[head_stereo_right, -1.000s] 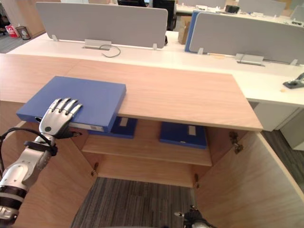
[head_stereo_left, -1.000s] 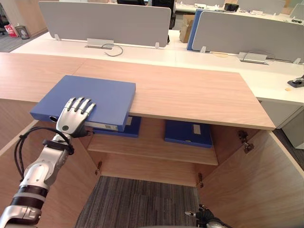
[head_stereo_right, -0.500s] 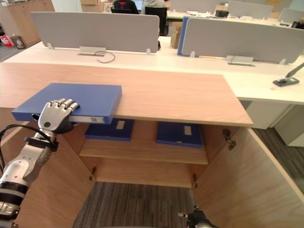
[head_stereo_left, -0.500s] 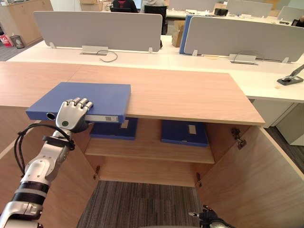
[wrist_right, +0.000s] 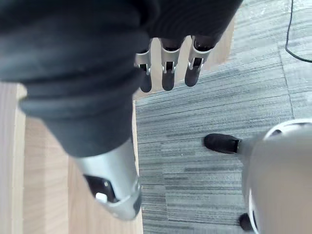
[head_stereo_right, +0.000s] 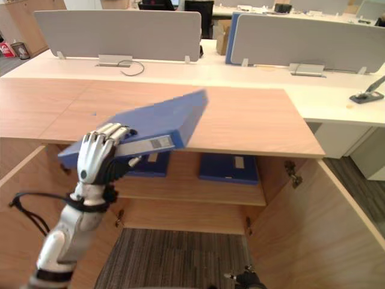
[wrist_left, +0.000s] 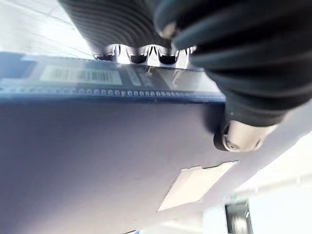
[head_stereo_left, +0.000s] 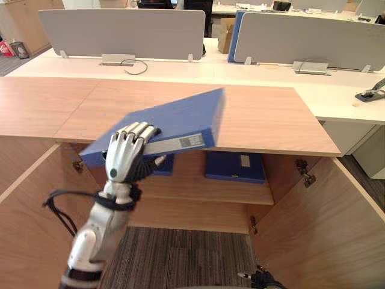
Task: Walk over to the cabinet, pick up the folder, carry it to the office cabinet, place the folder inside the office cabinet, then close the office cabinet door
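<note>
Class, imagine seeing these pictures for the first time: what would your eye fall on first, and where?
The blue folder stands out: the left hand grips its near edge and holds it tilted above the front of the wooden cabinet top. Beneath, the doors stand open, with two more blue folders lying flat on the shelf. The right hand hangs low over the carpet, fingers straight.

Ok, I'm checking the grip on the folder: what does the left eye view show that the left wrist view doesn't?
Left eye view: the blue folder tilted, far corner raised over the cabinet top, two more folders on the shelf inside. Left wrist view: the thumb pressed against the folder's lower face, near a pale label. Both: the left hand gripping the folder at its labelled spine.
</note>
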